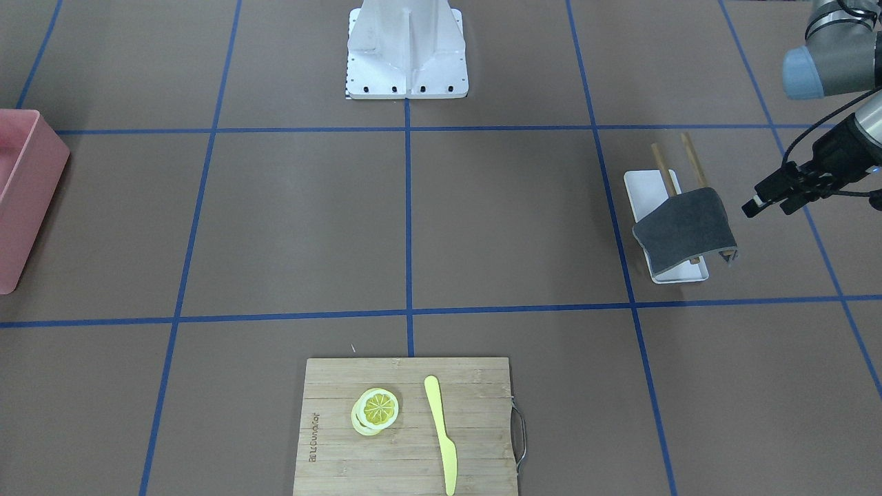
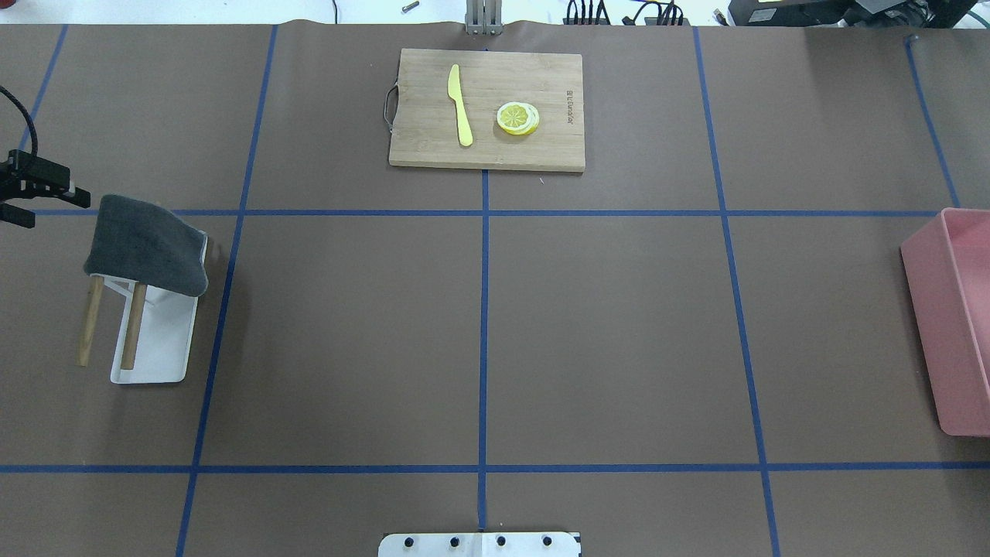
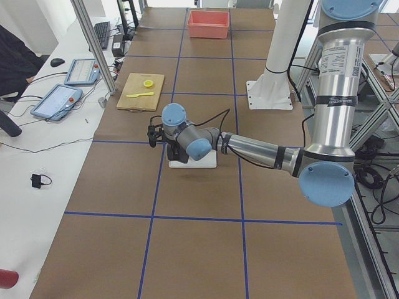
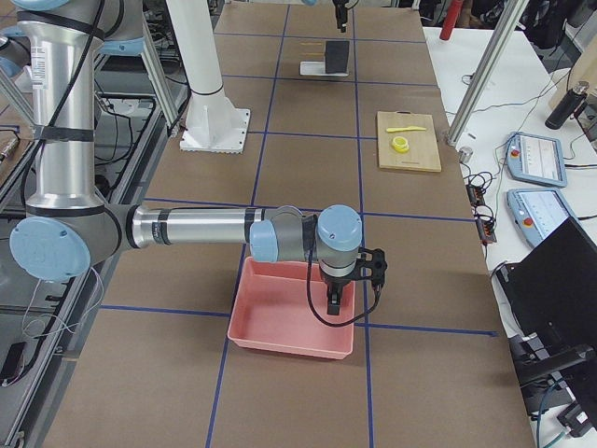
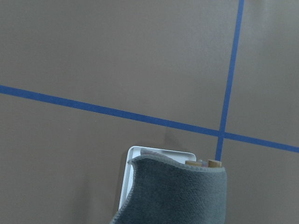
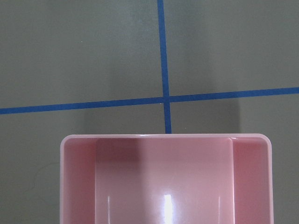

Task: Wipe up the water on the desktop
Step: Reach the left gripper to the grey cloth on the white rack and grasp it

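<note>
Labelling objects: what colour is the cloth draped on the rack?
Dark grey; the cloth shows best in the overhead view.

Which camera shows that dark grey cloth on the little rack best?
Overhead exterior: the dark grey cloth shows whole, draped over wooden bars. Front-facing shows it similarly; left wrist part, right wrist none; side views tiny or blocked.

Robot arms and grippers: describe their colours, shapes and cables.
The left arm and right arm are silver tubes with grey joints and light-blue round caps. A thin black cable loops near each wrist. The left gripper and right gripper are black.
</note>
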`<state>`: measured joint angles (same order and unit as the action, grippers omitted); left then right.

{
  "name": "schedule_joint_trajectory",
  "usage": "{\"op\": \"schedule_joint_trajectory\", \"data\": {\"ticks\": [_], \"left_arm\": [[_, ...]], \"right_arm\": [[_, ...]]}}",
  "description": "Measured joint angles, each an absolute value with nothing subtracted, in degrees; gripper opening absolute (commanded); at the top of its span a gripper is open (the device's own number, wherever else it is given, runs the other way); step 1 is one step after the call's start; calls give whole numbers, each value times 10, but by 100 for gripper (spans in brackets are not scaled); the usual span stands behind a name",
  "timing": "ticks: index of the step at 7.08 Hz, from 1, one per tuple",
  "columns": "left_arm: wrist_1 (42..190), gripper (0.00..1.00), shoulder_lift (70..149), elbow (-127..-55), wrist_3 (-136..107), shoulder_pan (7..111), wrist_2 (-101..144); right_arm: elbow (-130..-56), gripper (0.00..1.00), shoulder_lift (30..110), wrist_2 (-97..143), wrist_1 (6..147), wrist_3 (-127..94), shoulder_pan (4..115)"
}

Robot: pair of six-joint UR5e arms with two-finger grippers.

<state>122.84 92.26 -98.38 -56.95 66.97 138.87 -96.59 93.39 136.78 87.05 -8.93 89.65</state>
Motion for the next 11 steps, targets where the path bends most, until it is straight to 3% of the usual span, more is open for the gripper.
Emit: {"op": "schedule_joint_trajectory", "data": {"ticks": [3, 6, 7, 10, 11], "left_arm": [[1230, 74, 932, -981, -570, 652, 1389], [1230, 74, 932, -972, -564, 647, 1389], [1230, 66, 933, -971, -564, 641, 1389], [1230, 18, 935, -965, -563, 633, 1389], [1230, 11, 935, -965, -562, 633, 1389]], "right_arm": [[-966, 100, 934, 1368, 872, -90, 896], [-966, 100, 934, 1368, 873, -90, 896], [-965, 100, 934, 1368, 874, -90, 896], [-964, 100, 934, 1369, 874, -90, 896], [-963, 100, 934, 1369, 874, -90, 896]]}}
